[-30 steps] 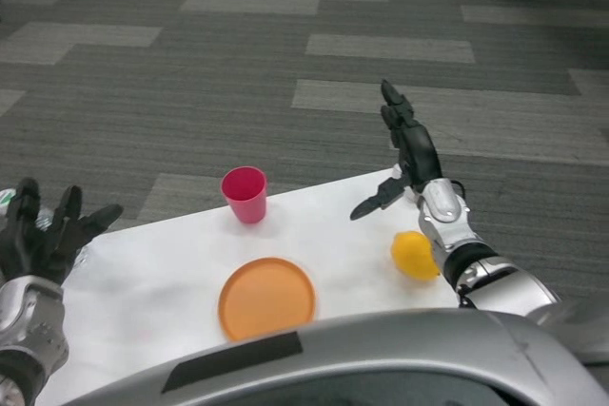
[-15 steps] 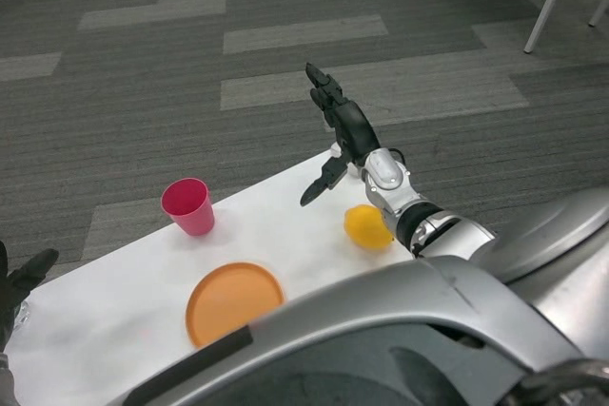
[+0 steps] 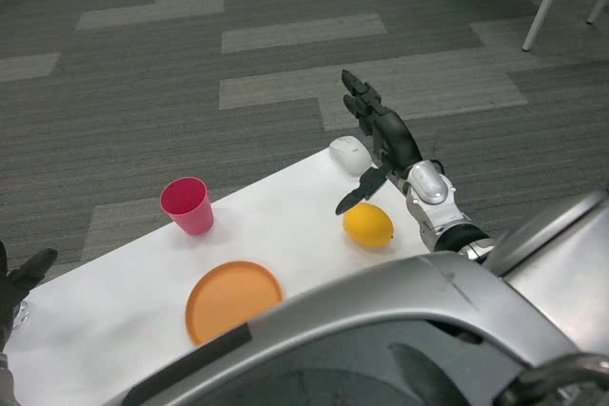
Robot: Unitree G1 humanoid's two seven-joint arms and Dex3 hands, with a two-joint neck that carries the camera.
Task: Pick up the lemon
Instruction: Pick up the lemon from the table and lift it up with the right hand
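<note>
1. Fingertips of the left robot hand [image 3: 21,282] show at the counter's [image 3: 124,273] left edge; whether it is released or clenched I cannot tell.
2. Lemon [image 3: 368,225], smooth, yellow and oval, lies near the counter's right edge. It is probably light, firm and apt to roll, so grasp it across its middle.
3. Right robot hand [image 3: 379,145] hovers released, fingers spread, just beyond the lemon.

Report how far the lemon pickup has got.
Done: the right hand is beside and above the lemon, fingers apart. In hand: nothing; the lemon lies on the white table, not gripped. Left: close the fingers on the lemon and lift it. The left hand waits at the table's left edge.
</note>
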